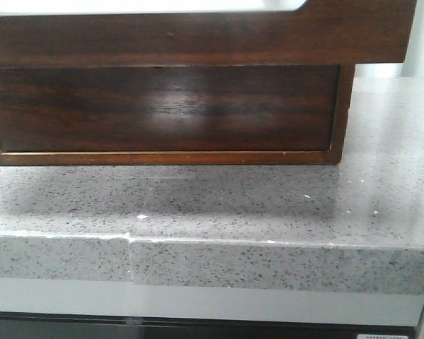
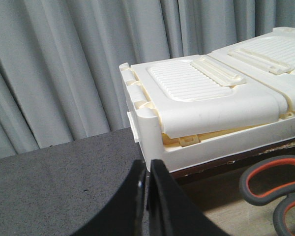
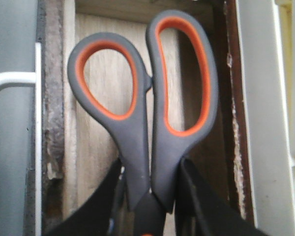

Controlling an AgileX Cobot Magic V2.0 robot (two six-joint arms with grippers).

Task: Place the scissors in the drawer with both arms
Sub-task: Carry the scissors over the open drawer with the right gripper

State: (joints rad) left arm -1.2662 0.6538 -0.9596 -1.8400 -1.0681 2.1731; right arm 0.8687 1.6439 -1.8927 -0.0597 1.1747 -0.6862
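Beside scissors, cream plastic case

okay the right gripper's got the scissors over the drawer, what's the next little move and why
Probably lower a touch, then open the right gripper. Its fingers clamp the scissors below the handles, and pale wood of the open drawer shows directly behind them. How high they hang is unclear. The left gripper is shut, apart.

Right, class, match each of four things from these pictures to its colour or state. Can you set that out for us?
Things:
1. scissors
2. left gripper
3. drawer
4. crate

Colour or state:
A. shut, holding nothing
B. cream plastic
C. dark brown glossy wood
D. held in the right gripper

Pairs: 1-D, 2-A, 3-C, 4-B
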